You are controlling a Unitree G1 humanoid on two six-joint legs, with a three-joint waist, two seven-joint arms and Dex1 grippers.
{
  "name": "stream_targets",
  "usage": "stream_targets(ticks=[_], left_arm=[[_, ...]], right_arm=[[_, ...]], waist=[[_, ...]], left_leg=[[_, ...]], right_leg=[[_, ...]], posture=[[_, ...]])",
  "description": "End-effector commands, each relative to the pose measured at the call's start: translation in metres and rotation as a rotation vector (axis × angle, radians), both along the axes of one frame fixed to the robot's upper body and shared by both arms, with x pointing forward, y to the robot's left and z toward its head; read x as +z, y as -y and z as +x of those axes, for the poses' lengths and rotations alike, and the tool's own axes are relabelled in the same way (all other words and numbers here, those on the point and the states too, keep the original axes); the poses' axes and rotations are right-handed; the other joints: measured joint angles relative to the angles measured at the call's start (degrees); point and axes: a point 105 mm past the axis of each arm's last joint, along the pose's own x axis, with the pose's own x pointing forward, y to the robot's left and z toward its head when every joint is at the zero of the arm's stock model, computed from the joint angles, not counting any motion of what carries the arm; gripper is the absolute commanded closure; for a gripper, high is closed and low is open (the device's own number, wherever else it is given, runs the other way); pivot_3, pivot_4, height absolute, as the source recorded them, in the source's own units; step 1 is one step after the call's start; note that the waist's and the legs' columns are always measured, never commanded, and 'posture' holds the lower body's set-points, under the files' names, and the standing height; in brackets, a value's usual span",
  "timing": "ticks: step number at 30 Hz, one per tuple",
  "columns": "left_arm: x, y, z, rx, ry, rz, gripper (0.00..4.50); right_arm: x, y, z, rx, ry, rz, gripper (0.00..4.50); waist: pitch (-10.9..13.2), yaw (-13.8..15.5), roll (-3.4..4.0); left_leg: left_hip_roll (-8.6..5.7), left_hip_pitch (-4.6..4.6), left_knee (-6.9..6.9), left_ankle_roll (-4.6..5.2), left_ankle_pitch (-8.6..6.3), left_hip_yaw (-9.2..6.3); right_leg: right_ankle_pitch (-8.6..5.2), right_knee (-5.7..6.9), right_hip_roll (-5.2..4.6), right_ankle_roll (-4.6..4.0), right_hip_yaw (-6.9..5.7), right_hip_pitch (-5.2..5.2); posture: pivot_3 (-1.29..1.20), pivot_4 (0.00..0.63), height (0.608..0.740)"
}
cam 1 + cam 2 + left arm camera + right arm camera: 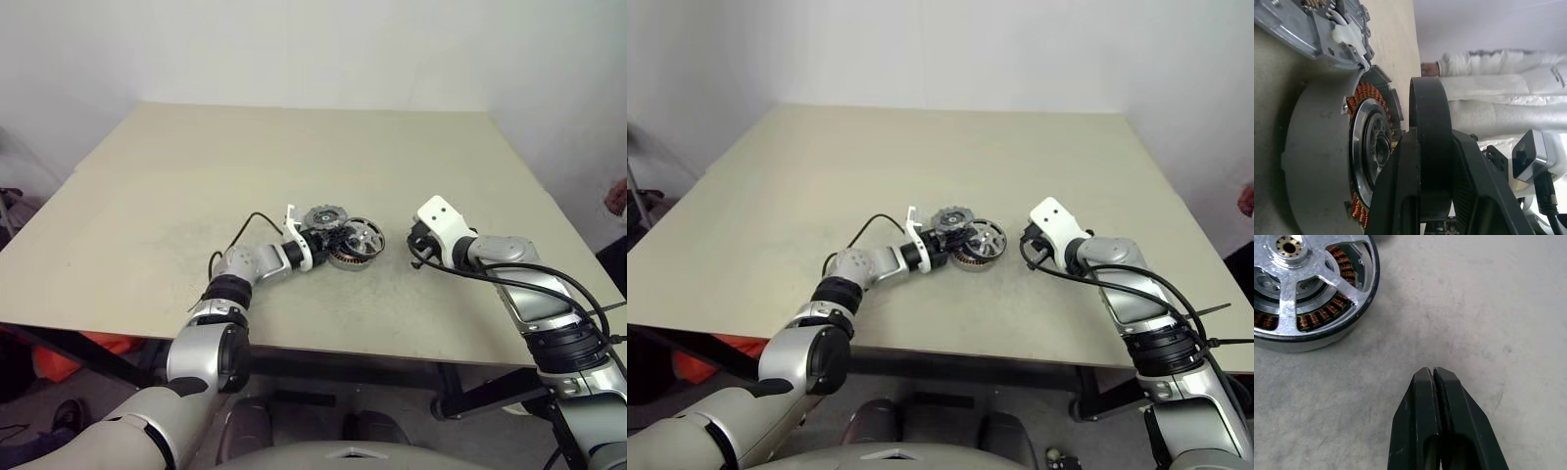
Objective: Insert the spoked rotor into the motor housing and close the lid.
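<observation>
spoked rotor [1429,147]: clamped by its black rim between the left fingers [1400,196]; held nearly flat over the motor housing, silver spokes facing up.
motor housing [1327,161]: lying on the counter [196,196] near its middle, just under the held rotor; copper windings and central bearing uncovered in the left wrist view.
lid [319,216]: grey scalloped disc resting on the counter just behind the housing, touching or nearly touching it.
left gripper [331,242]: reaches in level from the left, fingers gripping the rotor's rim.
right gripper [1434,377]: fingers pressed together, nothing between them, pointing down at bare counter to the right of the housing, apart from it.
person: a white sleeve and hand [1429,69] beyond the right edge of the counter.
</observation>
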Motion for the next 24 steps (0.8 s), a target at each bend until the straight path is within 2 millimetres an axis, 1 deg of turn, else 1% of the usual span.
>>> stream_targets(ticks=[1, 6, 17, 24], left_arm=[[0.020, -0.007, 0.010, 0.026, 0.064, -0.038, 3.80], [0.022, -0.015, 0.012, 0.055, 0.070, -0.055, 3.80], [0.015, -0.006, 0.003, -0.002, 0.061, -0.021, 3.80], [0.005, -0.011, 0.003, 0.016, 0.048, 0.013, 3.80]], right_arm=[[0.016, 0.001, 0.005, -0.004, 0.060, 0.008, 4.50], [0.015, -0.005, 0.008, 0.011, 0.061, 0.016, 4.50], [0.017, -0.007, 0.012, 0.021, 0.068, 0.018, 4.50], [0.017, -0.005, 0.012, 0.014, 0.069, 0.016, 4.50]], waist=[[0.00, -0.02, 0.00], [0.00, -0.02, 0.01], [0.00, 0.01, 0.01], [0.00, -0.02, 0.01]], left_leg=[[0.00, 0.00, 0.00, 0.00, 0.00, 0.00], [0.00, 0.01, 0.01, 0.00, 0.00, 0.00], [-0.04, -0.02, 0.02, 0.04, -0.02, 0.00], [-0.07, 0.03, 0.02, 0.05, -0.03, 0.00]], right_leg=[[0.00, 0.00, 0.00, 0.00, 0.00, 0.00], [0.00, 0.01, 0.00, -0.01, 0.00, 0.00], [0.00, 0.01, -0.08, -0.01, -0.01, 0.00], [0.00, 0.01, -0.08, -0.01, 0.00, 0.04]], posture=[[0.00, 0.000, 0.740], [0.00, 0.000, 0.740], [0.00, 0.000, 0.740], [0.00, 0.000, 0.740]])
